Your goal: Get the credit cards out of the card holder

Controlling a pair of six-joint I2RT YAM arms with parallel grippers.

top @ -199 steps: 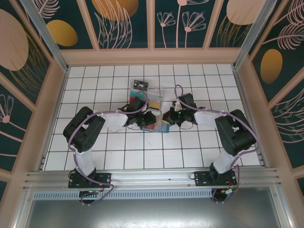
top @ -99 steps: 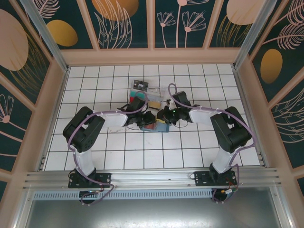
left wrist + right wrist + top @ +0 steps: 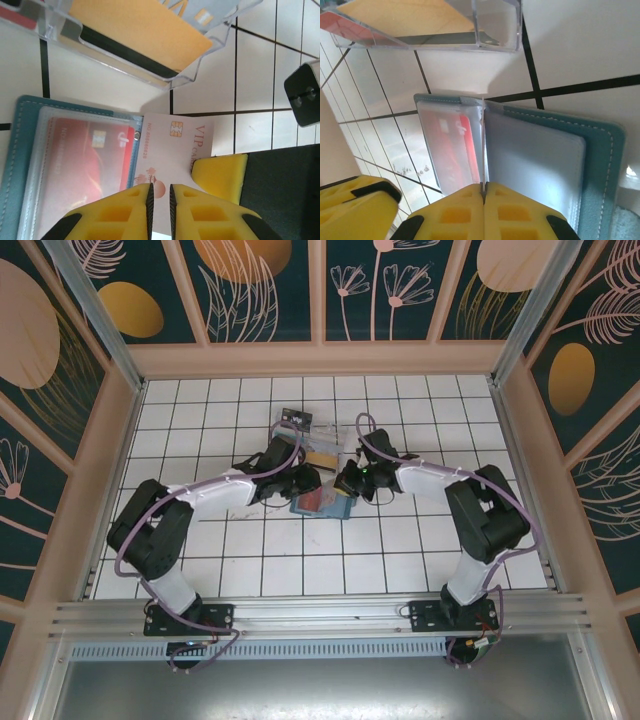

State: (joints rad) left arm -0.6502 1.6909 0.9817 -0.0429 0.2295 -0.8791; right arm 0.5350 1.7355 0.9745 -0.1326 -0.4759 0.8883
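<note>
The teal card holder (image 3: 343, 507) lies open on the tiles between both grippers. A red credit card (image 3: 85, 165) sits in its clear left pocket (image 3: 452, 145). A pale pink card (image 3: 175, 150) with a chip and "VIP" print sticks out past the holder's edge (image 3: 25, 150). My right gripper (image 3: 483, 192) is shut on this pale card, which I see edge-on (image 3: 483, 150); one of its fingers (image 3: 220, 175) lies on the card's corner. My left gripper (image 3: 160, 192) hovers over the same card, its jaws a narrow gap apart with nothing between them.
A clear plastic tray (image 3: 328, 450) with divisions stands just behind the holder, with an orange card (image 3: 135, 30) and other cards in it. A small black card (image 3: 293, 420) lies beyond the tray. Bare white tiles stretch to the left, right and front.
The right gripper has shifted left onto the holder and shut on the pale card. The left arm has stretched out, its elbow swinging left, and the holder now shows more.
</note>
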